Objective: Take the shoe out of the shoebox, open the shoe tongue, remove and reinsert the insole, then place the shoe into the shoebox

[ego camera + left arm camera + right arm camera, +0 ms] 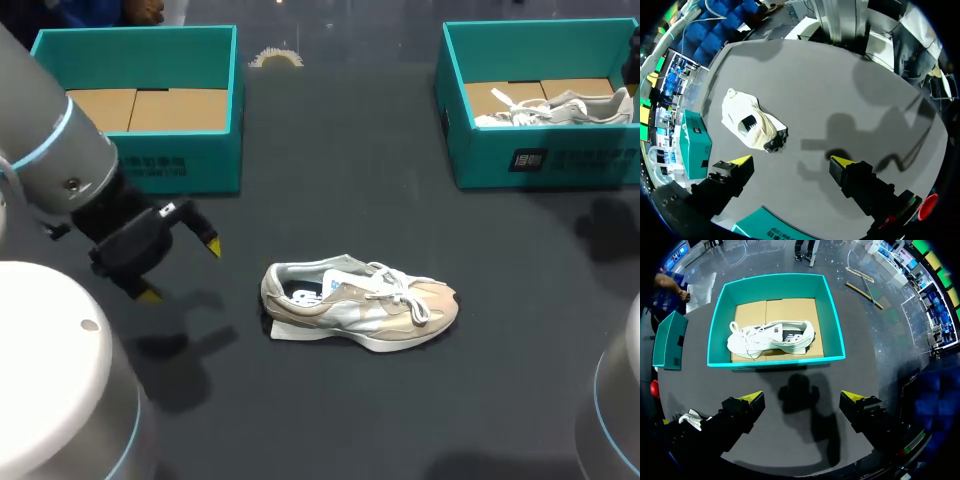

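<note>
A beige and white shoe (pixel 360 300) lies on its sole in the middle of the dark table, toe to the right, laces loose. In the left wrist view this shoe (pixel 752 125) is ahead of my left gripper (pixel 792 161), heel end nearest. That left gripper (pixel 181 269) hangs open and empty to the shoe's left, apart from it. At the back right, a teal shoebox (pixel 545 165) holds a second, white shoe (pixel 555 108). My right gripper (pixel 802 397) hovers open and empty just short of this shoebox (pixel 775 361), whose white shoe (pixel 772 337) lies on its sole.
An empty teal shoebox (pixel 140 165) with a cardboard floor stands at the back left, close behind my left arm. A pale flat piece (pixel 287 331) sticks out beside the beige shoe's heel. Bare table lies between the two boxes and in front of the shoe.
</note>
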You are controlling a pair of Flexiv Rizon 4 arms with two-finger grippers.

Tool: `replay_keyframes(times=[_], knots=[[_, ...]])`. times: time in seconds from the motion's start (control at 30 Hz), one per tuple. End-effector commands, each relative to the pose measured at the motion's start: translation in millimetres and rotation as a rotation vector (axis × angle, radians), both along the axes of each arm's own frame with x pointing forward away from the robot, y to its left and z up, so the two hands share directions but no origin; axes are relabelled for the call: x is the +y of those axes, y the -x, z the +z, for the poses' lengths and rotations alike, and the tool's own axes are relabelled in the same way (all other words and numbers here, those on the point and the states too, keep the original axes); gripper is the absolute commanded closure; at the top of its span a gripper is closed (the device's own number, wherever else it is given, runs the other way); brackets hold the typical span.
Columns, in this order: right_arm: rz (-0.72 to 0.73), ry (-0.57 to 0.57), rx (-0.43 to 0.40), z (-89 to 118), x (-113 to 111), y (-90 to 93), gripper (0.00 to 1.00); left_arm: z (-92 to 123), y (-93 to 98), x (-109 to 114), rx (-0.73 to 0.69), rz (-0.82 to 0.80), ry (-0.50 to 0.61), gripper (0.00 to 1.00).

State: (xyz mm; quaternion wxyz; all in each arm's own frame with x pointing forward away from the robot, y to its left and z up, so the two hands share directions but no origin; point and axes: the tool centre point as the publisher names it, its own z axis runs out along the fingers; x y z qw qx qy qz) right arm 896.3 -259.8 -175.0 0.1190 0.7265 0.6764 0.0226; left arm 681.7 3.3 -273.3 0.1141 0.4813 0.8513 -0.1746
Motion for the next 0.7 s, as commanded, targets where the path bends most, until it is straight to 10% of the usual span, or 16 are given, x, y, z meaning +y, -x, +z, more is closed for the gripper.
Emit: replay_keyframes(times=[0.03,0.7], knots=[[-0.002,0.001,0.002,0.3,0.6,-0.6,0.00,-1.1,8.6,5.4,-0.129,0.049,0.212,0.00],[-0.002,0.001,0.002,0.3,0.6,-0.6,0.00,-13.5,-1.4,16.0,-0.040,0.186,0.402,0.00]])
